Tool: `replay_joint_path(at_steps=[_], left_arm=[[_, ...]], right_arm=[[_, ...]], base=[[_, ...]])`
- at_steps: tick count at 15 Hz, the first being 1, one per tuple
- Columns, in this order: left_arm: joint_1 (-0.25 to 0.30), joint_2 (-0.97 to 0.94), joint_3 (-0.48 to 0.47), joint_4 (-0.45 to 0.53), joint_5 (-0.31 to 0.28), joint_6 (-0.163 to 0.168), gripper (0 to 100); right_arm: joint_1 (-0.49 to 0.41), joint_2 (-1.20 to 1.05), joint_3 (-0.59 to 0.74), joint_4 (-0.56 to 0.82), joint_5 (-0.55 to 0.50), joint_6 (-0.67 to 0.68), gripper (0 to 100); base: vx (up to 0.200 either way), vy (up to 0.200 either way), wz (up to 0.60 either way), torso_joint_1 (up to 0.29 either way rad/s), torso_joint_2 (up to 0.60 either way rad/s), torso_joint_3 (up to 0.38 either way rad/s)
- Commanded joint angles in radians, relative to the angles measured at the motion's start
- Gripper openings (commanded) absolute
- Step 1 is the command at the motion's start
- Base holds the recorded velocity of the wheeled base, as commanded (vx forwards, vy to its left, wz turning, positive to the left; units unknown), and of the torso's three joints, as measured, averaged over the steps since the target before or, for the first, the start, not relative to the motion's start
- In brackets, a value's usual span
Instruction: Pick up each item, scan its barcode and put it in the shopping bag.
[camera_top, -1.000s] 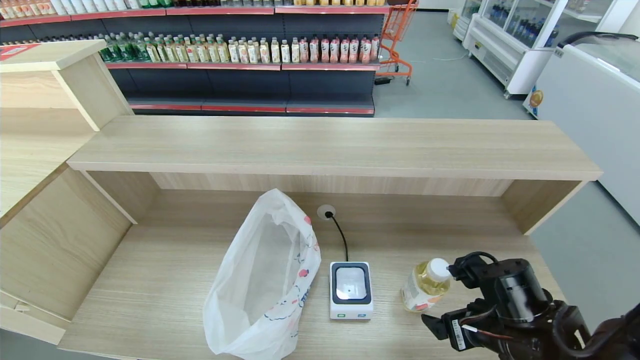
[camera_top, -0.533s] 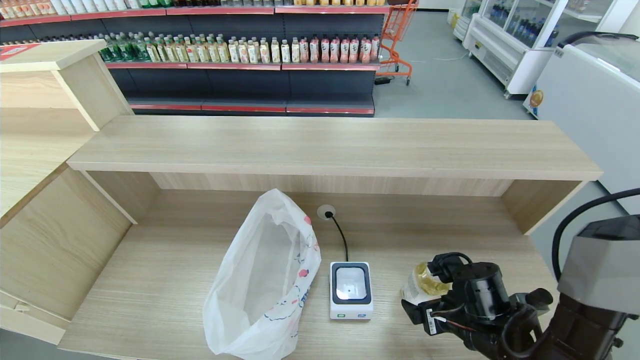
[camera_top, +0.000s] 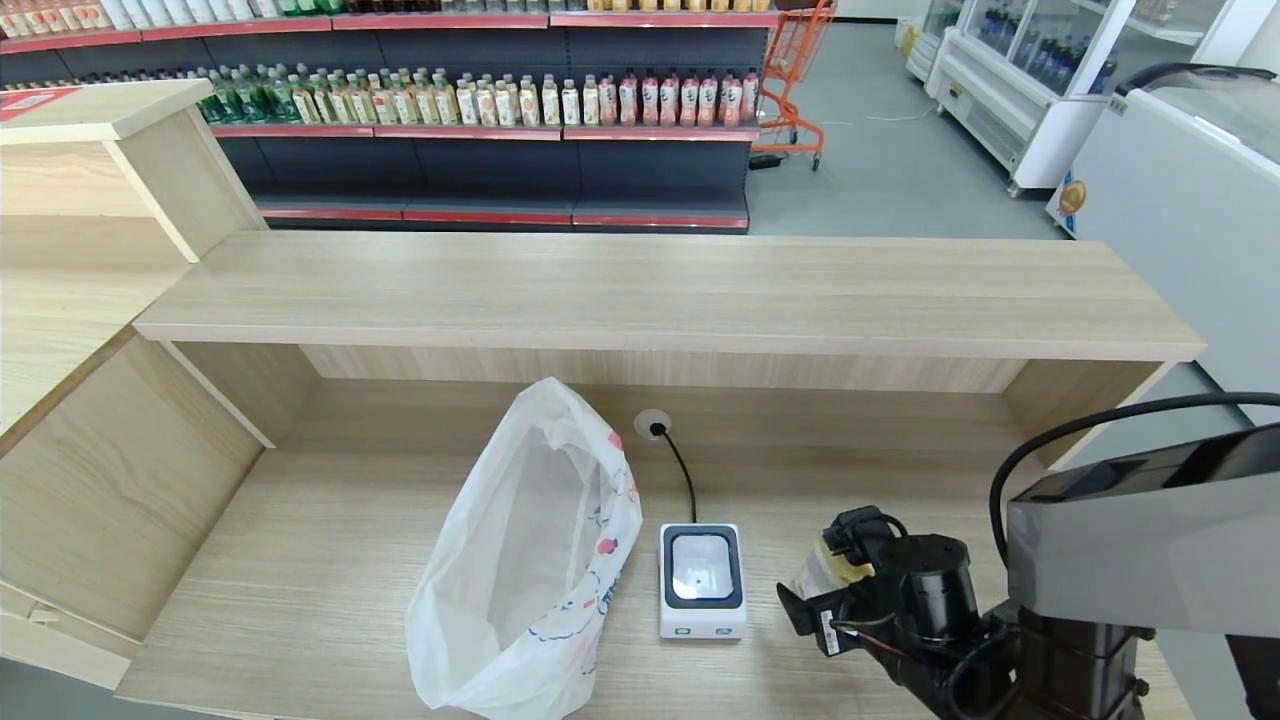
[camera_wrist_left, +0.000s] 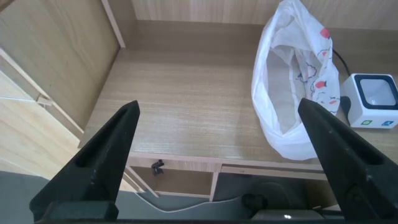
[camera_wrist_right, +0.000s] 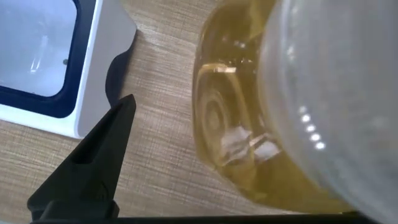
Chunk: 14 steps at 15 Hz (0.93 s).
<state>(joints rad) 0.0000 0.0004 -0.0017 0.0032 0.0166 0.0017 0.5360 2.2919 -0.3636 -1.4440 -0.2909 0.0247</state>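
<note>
Right hand (camera_top: 826, 572), spread wide, astride the bottle (camera_wrist_right: 249, 124) beside the scanner (camera_top: 701, 580) on the desk (camera_top: 300, 560); left hand (camera_wrist_left: 217, 107) likewise spread.

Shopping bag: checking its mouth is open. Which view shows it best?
Head view: the whole shopping bag, mouth open towards the camera. The left wrist view also shows its open mouth. The right wrist view faces the bottle and scanner.
</note>
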Motion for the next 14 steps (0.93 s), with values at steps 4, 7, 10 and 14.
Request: replay_joint_path(at_steps=[4, 7, 10, 14], left_arm=[[0.000, 0.000, 0.000, 0.000, 0.000, 0.000, 100], [0.000, 0.000, 0.000, 0.000, 0.000, 0.000, 100], [0.000, 0.000, 0.000, 0.000, 0.000, 0.000, 100], [0.000, 0.000, 0.000, 0.000, 0.000, 0.000, 100]], right_arm=[[0.001, 0.049, -0.037, -0.059, 0.006, -0.009, 100], [0.001, 0.060, -0.054, -0.095, 0.016, -0.012, 100], [0.002, 0.072, -0.054, -0.127, 0.047, -0.014, 100], [0.001, 0.077, -0.064, -0.127, 0.052, -0.049, 0]], base=[[0.000, 0.000, 0.00, 0.000, 0.00, 0.000], [0.000, 0.000, 0.00, 0.000, 0.00, 0.000], [0.000, 0.000, 0.00, 0.000, 0.00, 0.000], [0.000, 0.000, 0.00, 0.000, 0.00, 0.000]])
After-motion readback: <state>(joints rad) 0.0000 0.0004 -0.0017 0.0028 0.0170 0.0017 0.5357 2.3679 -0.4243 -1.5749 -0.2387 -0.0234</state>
